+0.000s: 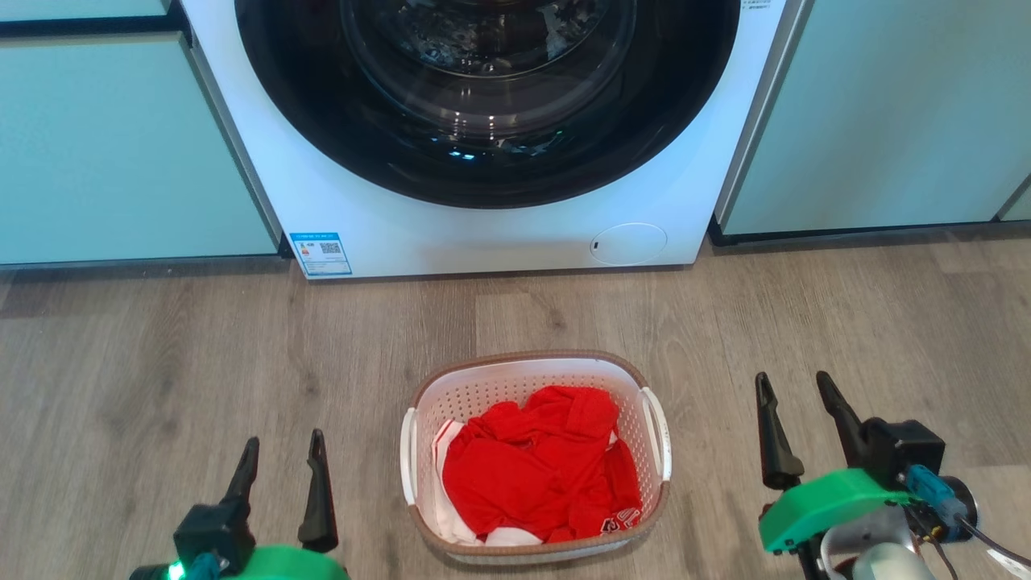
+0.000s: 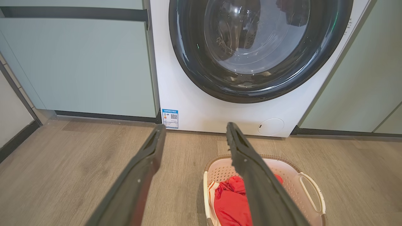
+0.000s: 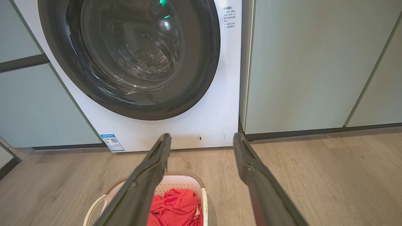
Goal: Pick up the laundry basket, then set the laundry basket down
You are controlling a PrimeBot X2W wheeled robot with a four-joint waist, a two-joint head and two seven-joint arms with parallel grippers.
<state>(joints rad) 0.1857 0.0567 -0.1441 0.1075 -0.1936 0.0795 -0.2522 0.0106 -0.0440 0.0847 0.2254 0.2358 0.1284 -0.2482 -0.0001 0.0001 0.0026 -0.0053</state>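
So, the small white perforated plastic laundry basket (image 1: 523, 385) with the brown woven-look rim sat upright, mouth up, on the grey-brown wood-grain plank floor (image 1: 161, 362). It was just in front of the big white front-loading washing machine (image 1: 483, 234), roughly centred on its dark round glass door (image 1: 483, 97).

It sat square to the washer. One rounded side faced it, with white loop handles on the robot's left (image 1: 407, 455) and right (image 1: 659, 435). The footprint was a rounded rectangle, but the head view foreshortened it, so I couldn't call the long axis.

The walls were smooth plastic with a grid of small holes. Inside lay a crumpled red fabric garment (image 1: 540, 467) over some white cloth (image 1: 447, 483). Pale green flat-front cabinets (image 1: 121, 145) flanked the washer.

The left pincer (image 1: 283, 439) was spread wide and held nothing. It hung over floor to the basket's left, apart from the handle. The right pincer (image 1: 792, 380) was likewise wide and empty, over floor to the basket's right, apart from it. Both sets of long dark fingers pointed toward the washer.
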